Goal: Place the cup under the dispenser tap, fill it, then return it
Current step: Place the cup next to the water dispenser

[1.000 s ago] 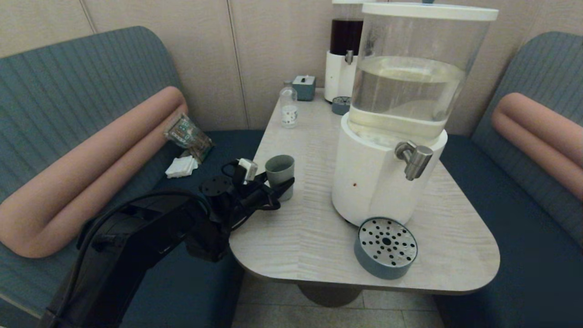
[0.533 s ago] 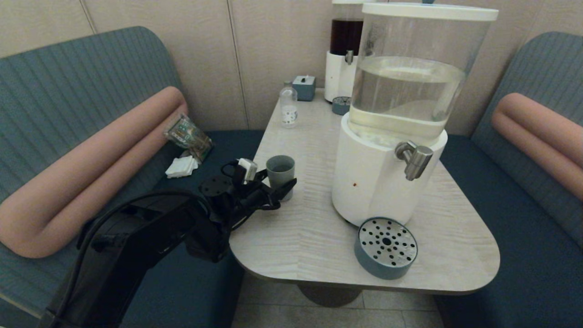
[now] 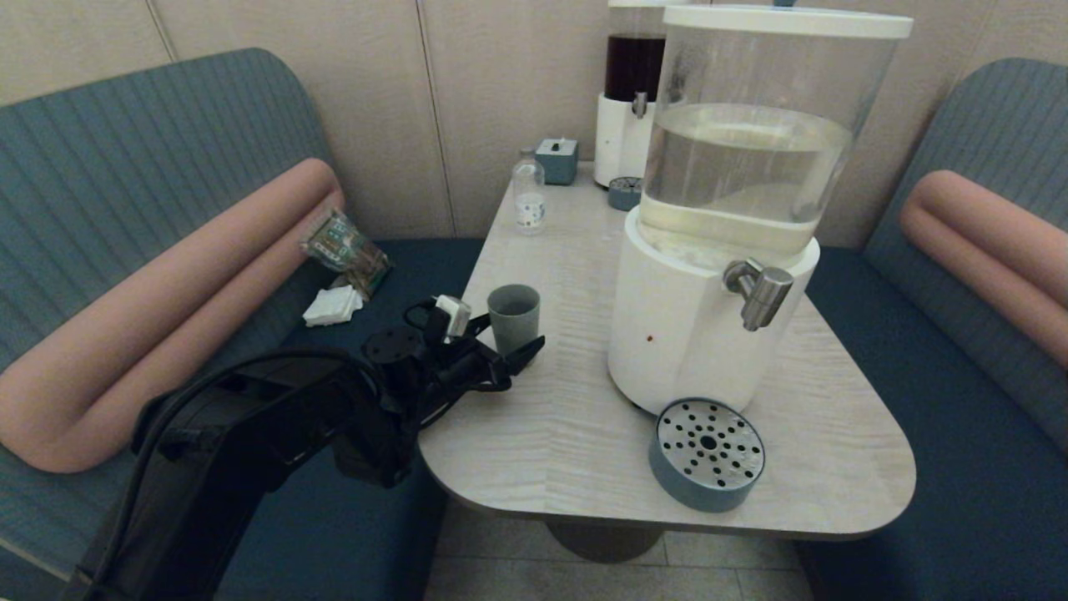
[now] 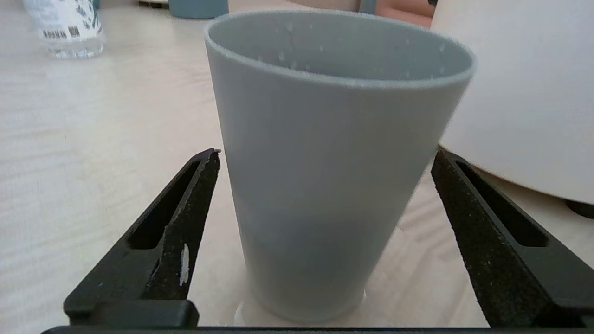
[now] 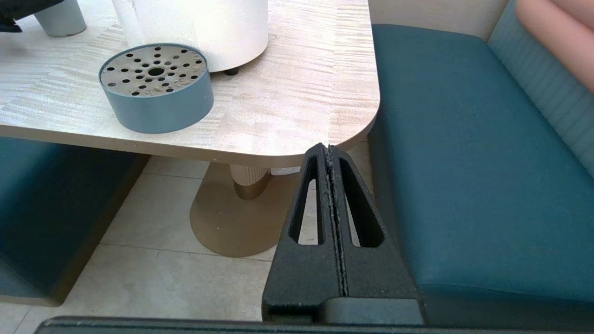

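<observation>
The grey-blue cup (image 3: 513, 315) stands upright on the table, left of the large clear-tank dispenser (image 3: 734, 209). My left gripper (image 3: 507, 344) is open around the cup's near side. In the left wrist view the cup (image 4: 334, 162) fills the gap, and both black fingers (image 4: 181, 222) stand clear of its wall. Small droplets cling to the inside of the cup's rim. The steel dispenser tap (image 3: 758, 292) juts out above the perforated drip tray (image 3: 707, 455), with nothing under it. My right gripper (image 5: 328, 147) is shut and empty, low beside the table's near right corner.
The pale wood table (image 3: 584, 401) also carries a small clear bottle (image 3: 528, 200), a narrower dark-liquid dispenser (image 3: 630, 83) and a small blue box (image 3: 557, 159) at the back. Teal benches flank both sides; packets lie on the left seat (image 3: 342, 250).
My left gripper has eased back a little toward me along the table's left edge. The cup has stayed standing in the same spot.
</observation>
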Robot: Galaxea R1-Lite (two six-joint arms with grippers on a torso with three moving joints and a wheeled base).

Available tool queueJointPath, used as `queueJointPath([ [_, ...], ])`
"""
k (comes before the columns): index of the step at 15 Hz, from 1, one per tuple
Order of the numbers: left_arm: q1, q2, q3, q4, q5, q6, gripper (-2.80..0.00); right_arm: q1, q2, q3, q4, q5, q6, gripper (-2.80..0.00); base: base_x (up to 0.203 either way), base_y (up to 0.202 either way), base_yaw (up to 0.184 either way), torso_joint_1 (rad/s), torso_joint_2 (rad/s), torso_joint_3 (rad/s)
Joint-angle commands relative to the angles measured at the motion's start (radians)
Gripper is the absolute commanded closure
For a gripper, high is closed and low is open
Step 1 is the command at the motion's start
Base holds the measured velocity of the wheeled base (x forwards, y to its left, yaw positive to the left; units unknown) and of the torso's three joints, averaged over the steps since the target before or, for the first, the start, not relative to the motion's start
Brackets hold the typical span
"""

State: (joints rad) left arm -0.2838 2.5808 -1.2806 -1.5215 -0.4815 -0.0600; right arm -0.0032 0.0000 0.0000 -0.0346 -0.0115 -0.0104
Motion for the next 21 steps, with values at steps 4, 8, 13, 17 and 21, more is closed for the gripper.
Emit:
queueJointPath([
  [4, 0.001, -0.022, 0.033, -0.008, -0.002, 0.002, -2.80, 0.000, 0.002, 0.014, -0.001, 0.001, 0.000, 0.00, 0.000, 0.000, 0.000, 0.000, 0.00, 0.000],
  [8, 0.002, -0.080, 0.175, -0.008, -0.002, 0.006, -2.80, 0.000, 0.002, 0.014, -0.001, 0.001, 0.000, 0.00, 0.000, 0.000, 0.000, 0.000, 0.00, 0.000],
  [13, 0.002, -0.249, 0.470, -0.008, -0.001, 0.017, -2.80, 0.000, 0.002, 0.014, -0.001, -0.001, 0.000, 0.00, 0.000, 0.000, 0.000, 0.000, 0.00, 0.000],
  [17, 0.012, -0.506, 0.797, -0.008, 0.006, 0.036, -2.80, 0.000, 0.002, 0.014, -0.001, 0.001, 0.000, 0.00, 0.000, 0.000, 0.000, 0.000, 0.00, 0.000],
  [21, 0.068, -0.877, 1.043, -0.008, 0.047, 0.027, 0.00, 0.000, 0.002, 0.014, -0.001, 0.001, 0.000, 0.00, 0.000, 0.000, 0.000, 0.000, 0.00, 0.000],
])
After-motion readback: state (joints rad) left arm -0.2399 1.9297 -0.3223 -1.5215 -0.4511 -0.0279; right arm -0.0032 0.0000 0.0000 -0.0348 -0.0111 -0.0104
